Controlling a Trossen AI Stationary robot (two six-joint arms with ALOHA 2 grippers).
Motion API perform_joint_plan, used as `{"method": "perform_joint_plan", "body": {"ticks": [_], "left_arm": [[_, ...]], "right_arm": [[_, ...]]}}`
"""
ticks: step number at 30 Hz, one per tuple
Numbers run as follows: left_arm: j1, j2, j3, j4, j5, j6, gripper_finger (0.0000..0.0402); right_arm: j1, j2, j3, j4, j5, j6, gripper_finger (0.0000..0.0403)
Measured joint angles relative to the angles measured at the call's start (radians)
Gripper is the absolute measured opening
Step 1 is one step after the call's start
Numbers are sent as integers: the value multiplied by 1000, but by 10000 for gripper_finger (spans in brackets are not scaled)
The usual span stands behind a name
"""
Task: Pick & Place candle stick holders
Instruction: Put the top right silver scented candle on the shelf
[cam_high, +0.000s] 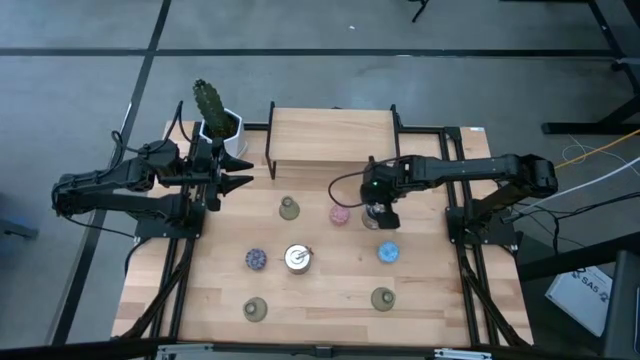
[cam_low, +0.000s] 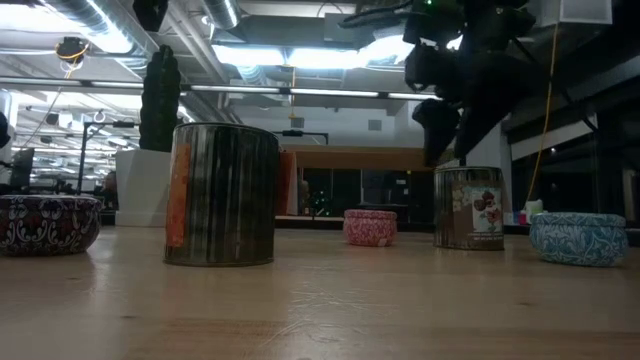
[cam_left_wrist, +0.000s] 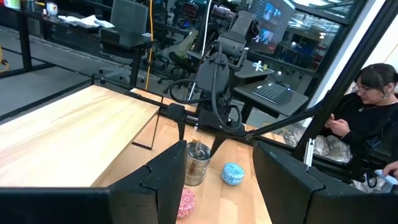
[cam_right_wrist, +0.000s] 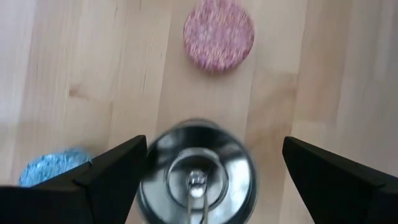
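Note:
Eight candle stick holders stand on the wooden table (cam_high: 320, 320). There are three olive ones (cam_high: 289, 208) (cam_high: 255, 309) (cam_high: 382, 298), a pink one (cam_high: 340, 214), a blue one (cam_high: 388, 252), a dark speckled one (cam_high: 256, 259) and a silvery cup (cam_high: 298, 258). My right gripper (cam_high: 380, 208) is open just above a second silvery cup (cam_right_wrist: 198, 171) that stands upright (cam_low: 469, 207). Its fingers stand on either side of the cup's rim. My left gripper (cam_high: 238, 183) is open and empty at the table's far left, near the cactus pot.
A white pot with a green cactus (cam_high: 215, 118) stands at the far left corner. A raised wooden shelf (cam_high: 335, 140) spans the far edge. A person (cam_left_wrist: 367, 106) sits beyond the table's right side. Bare wood lies along the near edge between the olive holders.

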Motion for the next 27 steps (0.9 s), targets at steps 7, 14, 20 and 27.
{"method": "perform_joint_plan", "body": {"ticks": [7, 14, 20, 27], "left_arm": [[0, 0, 0, 0, 0, 0, 180], [0, 0, 0, 0, 0, -14, 180], [0, 0, 0, 0, 0, -26, 180], [0, 0, 0, 0, 0, -25, 180]], "right_arm": [[0, 0, 0, 64, 3, -12, 379], [0, 0, 0, 142, 10, 151, 379], [0, 0, 0, 182, 10, 174, 378], [2, 0, 0, 180, 54, 170, 390]]}}
